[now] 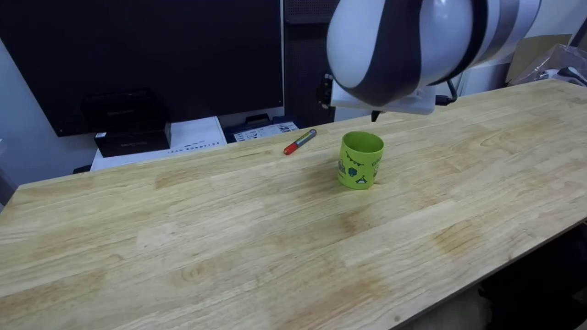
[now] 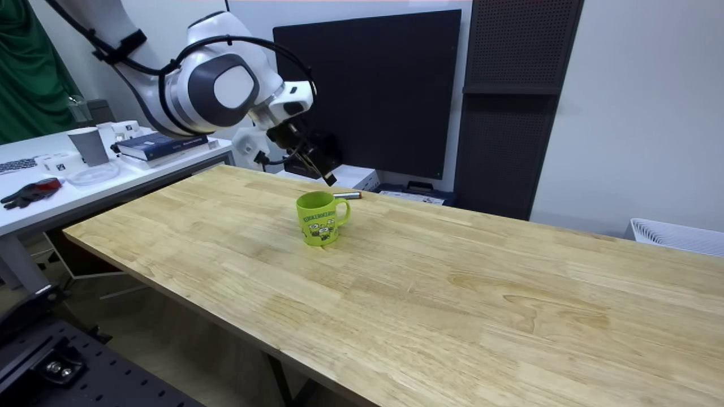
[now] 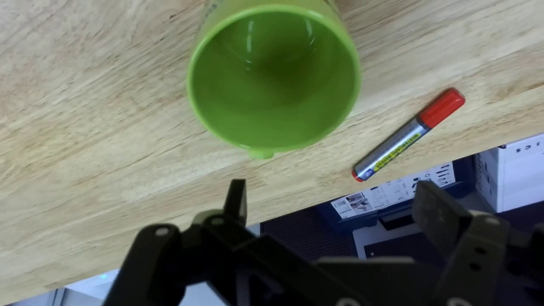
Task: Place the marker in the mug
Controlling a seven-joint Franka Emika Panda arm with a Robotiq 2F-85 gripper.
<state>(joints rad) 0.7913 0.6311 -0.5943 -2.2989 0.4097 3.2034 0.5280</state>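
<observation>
The lime-green mug stands upright on the wooden table; it also shows in an exterior view with its handle towards the marker's side. In the wrist view the mug is seen from above, and its inside looks empty. The red-capped marker, with a silver body, lies flat near the table's edge, apart from the mug. It shows whole in the wrist view; in an exterior view the marker is partly hidden behind the mug. My gripper is open and empty, above the table near both things.
The wooden table's edge runs close beside the marker. Beyond it are a dark blue case and a white box below table height. A black panel stands behind. A white side table holds books and a cup.
</observation>
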